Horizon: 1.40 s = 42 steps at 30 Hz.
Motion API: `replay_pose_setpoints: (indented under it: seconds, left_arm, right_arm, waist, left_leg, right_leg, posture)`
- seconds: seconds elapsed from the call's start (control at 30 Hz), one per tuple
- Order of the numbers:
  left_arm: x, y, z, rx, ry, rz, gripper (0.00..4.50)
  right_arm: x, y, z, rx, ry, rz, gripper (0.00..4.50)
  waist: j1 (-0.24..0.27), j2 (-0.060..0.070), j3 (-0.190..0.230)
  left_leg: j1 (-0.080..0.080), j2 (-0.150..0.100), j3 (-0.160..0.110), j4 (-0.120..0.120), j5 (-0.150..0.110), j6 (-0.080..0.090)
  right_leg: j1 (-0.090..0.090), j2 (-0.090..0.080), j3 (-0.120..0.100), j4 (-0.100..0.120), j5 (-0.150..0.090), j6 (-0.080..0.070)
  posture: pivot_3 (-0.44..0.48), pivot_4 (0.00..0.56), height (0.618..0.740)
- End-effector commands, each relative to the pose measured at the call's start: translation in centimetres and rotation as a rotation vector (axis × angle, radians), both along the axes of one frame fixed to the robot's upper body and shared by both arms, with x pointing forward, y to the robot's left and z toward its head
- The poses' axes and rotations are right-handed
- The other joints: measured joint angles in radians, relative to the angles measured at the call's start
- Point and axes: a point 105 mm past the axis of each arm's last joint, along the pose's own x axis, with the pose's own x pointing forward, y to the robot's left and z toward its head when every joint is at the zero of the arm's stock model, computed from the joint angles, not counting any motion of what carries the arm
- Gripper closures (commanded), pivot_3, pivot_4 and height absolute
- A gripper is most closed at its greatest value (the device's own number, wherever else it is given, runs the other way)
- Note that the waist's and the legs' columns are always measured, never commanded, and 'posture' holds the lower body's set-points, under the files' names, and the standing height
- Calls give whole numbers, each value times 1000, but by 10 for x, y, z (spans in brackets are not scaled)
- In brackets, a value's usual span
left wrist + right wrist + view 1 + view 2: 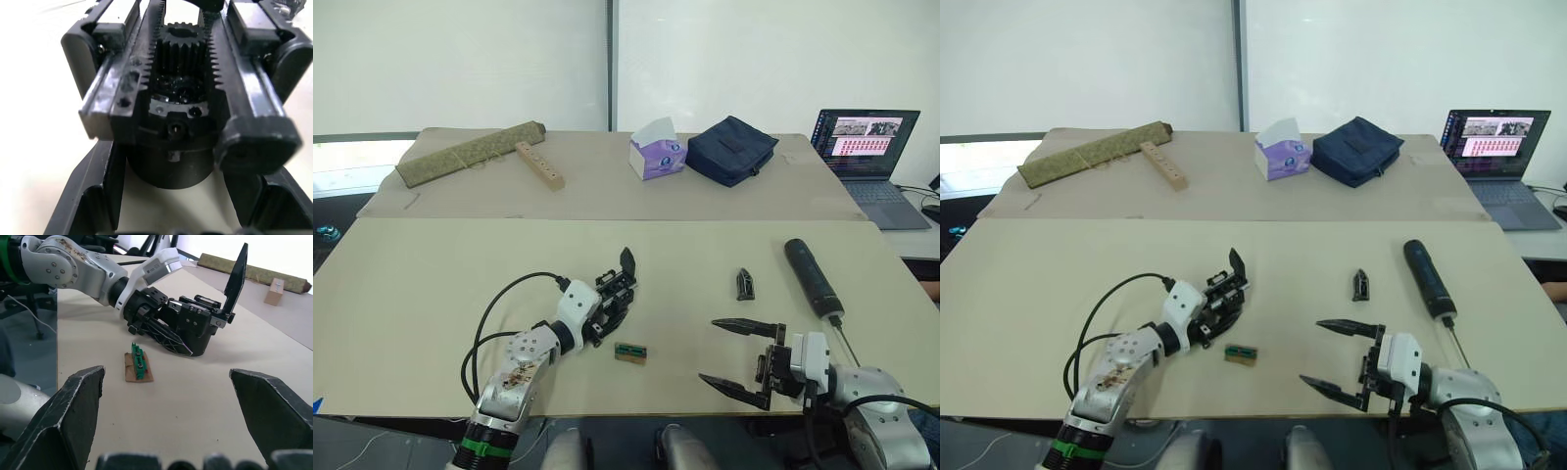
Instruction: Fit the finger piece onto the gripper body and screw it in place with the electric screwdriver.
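The gripper body (619,291) rests on the near table, its one pointed finger standing upright. My left gripper (610,313) is half open around its round base; the left wrist view shows the toothed racks and gear of the gripper body (178,93) between my fingers (95,196). The finger piece (745,284) lies loose on the table right of centre. Just to its right lies the electric screwdriver (813,277), bit pointing toward me. My right gripper (709,350) hovers open and holds nothing, near the front edge, below the finger piece and pointing left toward the gripper body (193,328).
A small green-and-tan block (629,352) lies between the two grippers. On the far table are a rolled mat (470,154), a wooden block (539,164), a tissue box (657,149), a navy pouch (732,150) and an open laptop (867,147).
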Motion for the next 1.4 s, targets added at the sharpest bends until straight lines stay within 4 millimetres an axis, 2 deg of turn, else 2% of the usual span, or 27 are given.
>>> replay_pose_setpoints:
  seconds: [0.03,0.07,0.1,0.23,0.37,0.43,0.53,0.67,1.0,1.23,1.33,1.4]
  left_arm:
    - [-2,-2,8,-5,-21,-6,753]
    - [-2,-1,7,-13,-5,-6,243]
    - [-3,-1,6,-20,6,-5,12]
    - [-1,11,10,-14,1,-8,12]
    - [-4,22,14,5,25,-247,12]
    - [-6,30,8,73,65,-351,12]
    - [9,36,17,70,61,-391,12]
    - [8,29,12,173,54,-587,12]
    - [38,13,11,171,44,-663,12]
    - [29,7,5,124,38,-737,12]
    - [35,11,4,135,1,-680,882]
    - [40,13,11,83,-45,-628,1895]
  right_arm:
    - [1,-5,10,15,-36,7,0]
    - [1,-5,10,15,-35,8,0]
    - [1,-5,10,15,-35,9,0]
    - [1,-3,11,19,-38,8,0]
    - [0,-1,7,35,-34,-3,0]
    - [0,0,7,37,-33,-2,0]
    - [1,1,9,41,-36,-7,0]
    - [2,-1,10,36,-41,-15,0]
    - [-5,0,12,32,-40,-31,0]
    - [-9,0,11,36,-29,-57,0]
    - [-12,3,8,46,-19,-66,0]
    - [-13,5,7,53,-15,-68,0]
  waist:
    - [0,0,0]
    - [0,0,0]
    - [-1,0,0]
    - [-1,0,0]
    - [-2,0,0]
    - [-2,1,0]
    - [2,1,0]
    - [7,1,0]
    - [10,0,0]
    - [7,0,0]
    - [7,0,0]
    - [5,0,0]
  left_leg:
    - [0,0,0,0,0,0]
    - [0,0,0,0,0,0]
    - [0,0,0,0,0,0]
    - [1,0,0,0,0,0]
    - [1,0,0,0,0,0]
    - [2,0,1,0,0,0]
    - [1,0,1,0,0,0]
    - [0,-1,1,0,0,0]
    - [-1,-1,1,0,0,0]
    - [-1,-1,0,0,0,0]
    - [-1,-1,0,0,0,0]
    - [-1,-1,0,0,0,0]
  right_leg:
    - [0,0,0,0,0,0]
    - [0,0,0,0,0,0]
    - [0,0,0,0,0,0]
    - [0,0,0,0,0,0]
    - [0,1,0,1,0,-1]
    - [0,1,0,2,-1,-1]
    - [0,0,0,0,-1,-1]
    - [0,0,0,-1,-1,-1]
    - [0,1,0,0,-1,0]
    - [0,1,0,0,0,0]
    - [0,1,0,0,0,0]
    - [0,1,0,0,0,0]
  posture:
    - [0,150,740]
    - [0,150,740]
    - [0,150,740]
    - [0,150,740]
    - [0,150,740]
    - [0,150,740]
    - [0,150,740]
    - [0,150,740]
    - [0,150,740]
    - [0,150,740]
    - [0,150,740]
    - [0,150,740]
